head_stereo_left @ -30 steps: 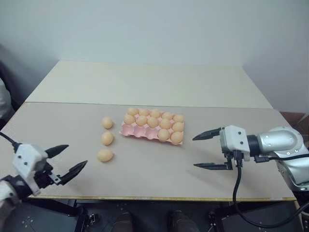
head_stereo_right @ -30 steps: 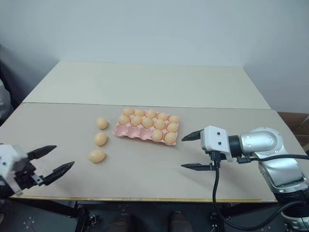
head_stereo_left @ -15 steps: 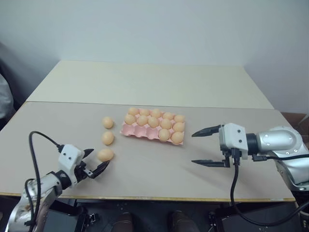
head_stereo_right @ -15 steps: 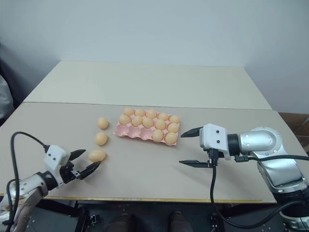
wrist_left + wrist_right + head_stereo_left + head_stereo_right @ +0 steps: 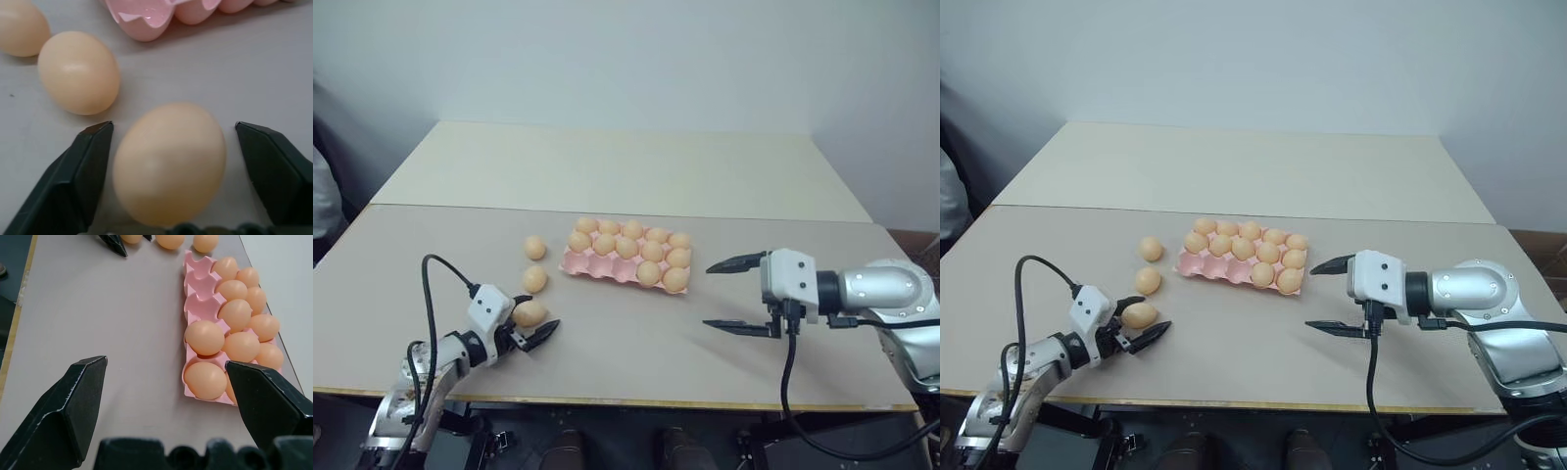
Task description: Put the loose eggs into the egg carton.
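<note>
Two beige tables (image 5: 636,171), white wall (image 5: 626,54); left gripper (image 5: 171,161) jaws straddling egg (image 5: 168,164), right gripper (image 5: 724,294) jaws apart.

**Left pincer low and parted, right pincer wide**

The left arm reaches in from the lower left of the head view, its pincer (image 5: 530,329) low, angled toward the centre – fingers parted, neither pad pressed to anything. The right arm enters from the right edge, its pincer (image 5: 722,295) pointing left, fingers (image 5: 73,406) spread wide – one above the other.
</note>
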Robot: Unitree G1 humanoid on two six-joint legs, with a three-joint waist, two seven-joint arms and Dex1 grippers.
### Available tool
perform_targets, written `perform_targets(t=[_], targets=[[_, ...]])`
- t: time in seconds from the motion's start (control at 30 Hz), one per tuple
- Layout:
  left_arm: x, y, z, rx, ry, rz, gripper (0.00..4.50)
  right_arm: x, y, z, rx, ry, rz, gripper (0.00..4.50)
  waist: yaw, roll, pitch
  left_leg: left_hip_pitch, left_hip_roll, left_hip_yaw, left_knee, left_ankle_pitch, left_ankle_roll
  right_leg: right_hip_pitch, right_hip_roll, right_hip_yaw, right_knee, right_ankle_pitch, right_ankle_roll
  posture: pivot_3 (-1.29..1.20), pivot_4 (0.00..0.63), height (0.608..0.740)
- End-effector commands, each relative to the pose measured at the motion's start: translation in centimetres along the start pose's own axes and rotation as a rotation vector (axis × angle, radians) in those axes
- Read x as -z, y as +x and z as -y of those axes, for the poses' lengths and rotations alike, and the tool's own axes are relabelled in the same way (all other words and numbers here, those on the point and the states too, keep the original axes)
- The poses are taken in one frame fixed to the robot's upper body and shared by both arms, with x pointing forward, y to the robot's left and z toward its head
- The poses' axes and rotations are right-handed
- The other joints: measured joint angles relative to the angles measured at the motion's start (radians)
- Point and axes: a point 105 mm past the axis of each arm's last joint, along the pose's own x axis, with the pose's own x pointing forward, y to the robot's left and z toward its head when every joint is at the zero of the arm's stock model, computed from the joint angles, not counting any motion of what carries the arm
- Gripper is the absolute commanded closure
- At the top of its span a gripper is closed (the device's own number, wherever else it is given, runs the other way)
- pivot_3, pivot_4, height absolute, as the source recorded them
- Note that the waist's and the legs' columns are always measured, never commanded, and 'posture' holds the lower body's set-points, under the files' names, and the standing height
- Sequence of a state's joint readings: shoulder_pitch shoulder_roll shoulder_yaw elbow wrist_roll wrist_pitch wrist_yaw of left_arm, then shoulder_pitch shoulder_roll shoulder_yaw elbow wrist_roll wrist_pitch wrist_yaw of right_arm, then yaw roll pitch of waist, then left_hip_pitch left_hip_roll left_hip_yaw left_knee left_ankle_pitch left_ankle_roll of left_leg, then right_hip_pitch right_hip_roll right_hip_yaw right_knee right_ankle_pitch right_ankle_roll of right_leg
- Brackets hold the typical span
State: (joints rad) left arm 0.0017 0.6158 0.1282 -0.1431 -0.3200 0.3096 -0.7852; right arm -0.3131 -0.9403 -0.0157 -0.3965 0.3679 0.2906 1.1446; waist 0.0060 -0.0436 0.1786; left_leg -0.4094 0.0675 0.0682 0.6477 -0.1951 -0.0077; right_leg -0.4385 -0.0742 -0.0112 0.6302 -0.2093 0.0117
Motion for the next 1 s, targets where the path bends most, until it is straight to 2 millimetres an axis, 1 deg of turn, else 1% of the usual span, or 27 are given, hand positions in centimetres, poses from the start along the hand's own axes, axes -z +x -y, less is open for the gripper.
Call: perform_targets(t=[0.03,0.13,0.17,0.2,0.27,0.37,0.43,0.5,0.6,0.63,0.7,0.8,0.9,1.0], targets=[[-0.2,-0.1,0.7,0.044,-0.007,0.001,1.48,-1.0,-0.7,0.3,0.03,-0.042,0.002,0.0,0.001,0.0,0.0,0.0,0.0,0.0,0.0,0.0,0.0,0.0,0.0,0.0,0.0,0.0,0.0,0.0,0.15,0.74],[-0.2,-0.1,0.5,0.032,0.011,-0.003,2.44,-0.9,-0.6,0.3,0.031,-0.041,0.001,0.0,0.001,0.0,0.0,0.0,0.0,0.0,0.0,0.0,0.0,0.0,0.0,0.0,0.0,0.0,0.0,0.0,0.15,0.74],[-0.2,-0.1,0.4,0.03,0.012,-0.004,2.67,-1.0,-0.6,0.3,0.031,-0.041,0.001,0.0,0.002,0.0,0.0,0.0,0.0,0.0,0.0,0.0,0.0,0.0,0.0,0.0,0.0,0.0,0.0,0.0,0.15,0.74],[-0.3,-0.1,0.4,0.035,0.017,-0.004,2.8,-1.0,-0.5,0.3,0.031,-0.041,0.002,0.0,0.002,0.0,0.0,0.0,0.0,0.0,0.0,0.0,0.0,0.0,0.0,0.0,0.0,0.0,0.0,0.0,0.15,0.74],[-0.9,-0.3,1.1,0.08,0.022,0.014,2.85,-1.0,-0.6,0.3,0.033,-0.04,0.003,0.0,0.002,0.0,0.0,0.0,0.0,0.0,0.0,0.0,0.0,0.0,0.0,0.0,0.0,0.0,0.0,0.0,0.15,0.74],[-3.0,-0.7,2.6,0.187,0.021,0.099,2.85,-0.9,-0.9,0.4,0.044,-0.043,-0.005,0.0,0.002,0.0,0.0,-0.001,0.0,0.0,0.0,0.0,0.0,0.0,0.0,0.0,0.0,0.0,0.0,0.0,0.15,0.74],[-4.4,-0.6,3.3,0.228,0.037,0.152,2.85,-0.9,-1.1,0.5,0.054,-0.047,-0.011,0.0,0.004,0.0,0.0,-0.001,0.0,0.0,0.0,0.0,0.0,0.0,-0.001,0.0,-0.001,0.0,0.0,0.0,0.15,0.74],[-5.8,0.1,3.6,0.247,0.047,0.201,2.85,-1.0,-1.4,0.6,0.065,-0.051,-0.017,0.0,0.007,0.0,0.0,-0.001,0.0,0.0,0.0,0.0,0.0,0.0,-0.001,0.0,0.0,0.0,0.0,0.0,0.15,0.74],[-7.6,1.9,3.4,0.243,0.08,0.254,2.85,-1.1,-1.7,0.7,0.087,-0.052,-0.023,0.0,0.012,0.0,0.0,-0.001,0.0,-0.001,0.002,0.0,0.0,0.001,0.0,-0.001,0.0,0.0,0.0,0.0,0.15,0.74],[-7.8,2.3,3.2,0.238,0.082,0.258,2.85,-1.1,-1.7,0.7,0.092,-0.052,-0.024,0.0,0.013,0.0,0.0,-0.001,0.0,-0.001,0.002,0.0,0.0,0.001,0.0,-0.001,0.0,0.0,0.001,0.0,0.15,0.74],[-8.3,3.9,3.1,0.266,0.102,0.24,2.85,-1.1,-1.8,0.6,0.114,-0.049,-0.027,0.0,0.011,0.0,0.0,-0.002,0.0,-0.001,0.004,0.0,0.0,0.002,0.001,0.0,0.0,0.001,0.002,0.0,0.15,0.74],[-9.5,6.1,3.2,0.305,0.123,0.259,2.85,-1.1,-1.9,0.3,0.152,-0.036,-0.027,0.0,0.01,0.0,0.0,-0.003,-0.001,-0.001,0.004,0.0,0.0,0.002,0.001,0.0,0.0,0.002,0.003,0.0,0.15,0.74],[-10.1,8.0,3.1,0.317,0.142,0.265,2.85,-1.1,-1.9,0.0,0.189,-0.023,-0.034,0.0,0.006,0.0,0.0,-0.005,-0.001,-0.002,0.007,0.0,0.001,0.001,0.001,0.0,-0.001,0.002,0.004,0.0,0.15,0.74],[-10.5,9.7,2.6,0.303,0.162,0.258,2.85,-1.2,-2.0,-0.4,0.221,-0.009,-0.037,0.0,0.007,0.0,0.0,-0.006,-0.001,-0.002,0.01,-0.001,0.003,0.001,0.002,0.0,0.0,0.003,0.005,0.0,0.15,0.74]])
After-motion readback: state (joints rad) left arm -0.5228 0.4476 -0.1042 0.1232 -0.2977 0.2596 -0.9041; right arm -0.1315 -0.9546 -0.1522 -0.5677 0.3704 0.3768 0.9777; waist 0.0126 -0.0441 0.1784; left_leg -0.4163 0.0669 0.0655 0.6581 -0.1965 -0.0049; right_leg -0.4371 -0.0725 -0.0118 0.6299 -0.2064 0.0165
